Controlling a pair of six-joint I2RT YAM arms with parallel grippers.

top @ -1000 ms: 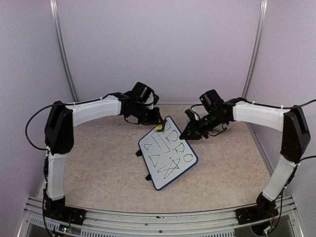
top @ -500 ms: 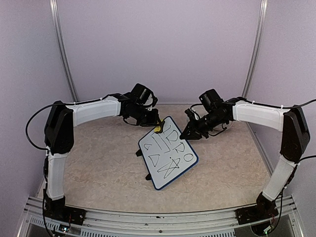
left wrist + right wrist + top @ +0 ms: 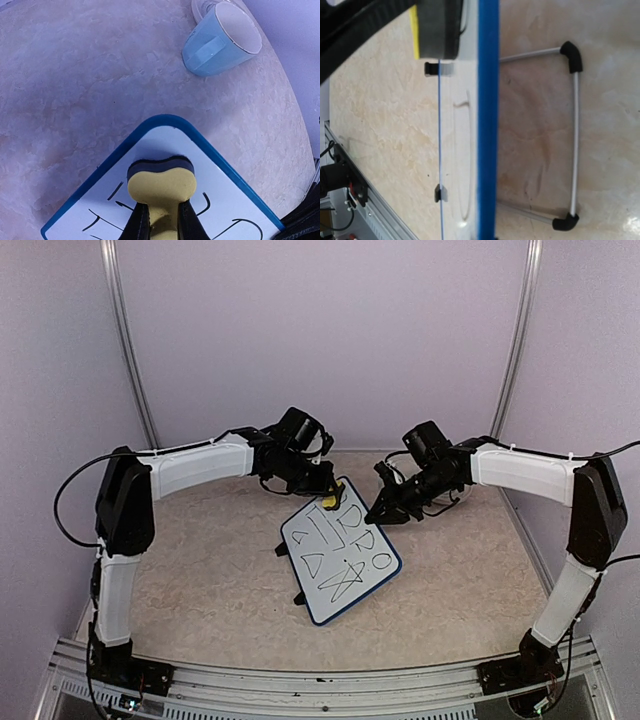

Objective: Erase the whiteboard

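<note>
Whiteboard (image 3: 340,555) has not shifted in the last second: you find it mid-table, turned cornerwise to you, blue-rimmed and covered in black marker scribbles. Your right wrist view shows it edge-on, tilted up on a wire stand (image 3: 575,135) with black feet. Your right gripper (image 3: 383,513) sits where it was, its tip at the board's right-hand rim; whether its fingers are apart or closed you cannot tell, since none show in its own camera. What has changed is your left arm: it has swung a little rightward, so the left gripper (image 3: 161,220) now holds the yellow eraser (image 3: 161,186) further in over the board's far corner, dark felt side against the white face. Its fingers (image 3: 140,225) are clamped on the eraser's narrow waist. Past that corner, apart from the board, a light blue mug (image 3: 220,42) sits on the table. A metal rail (image 3: 300,680) runs along the near edge, the tabletop (image 3: 200,580) beyond it is beige and marbled, and pale lilac walls close it in, with a metal upright (image 3: 128,350) in each far corner
</note>
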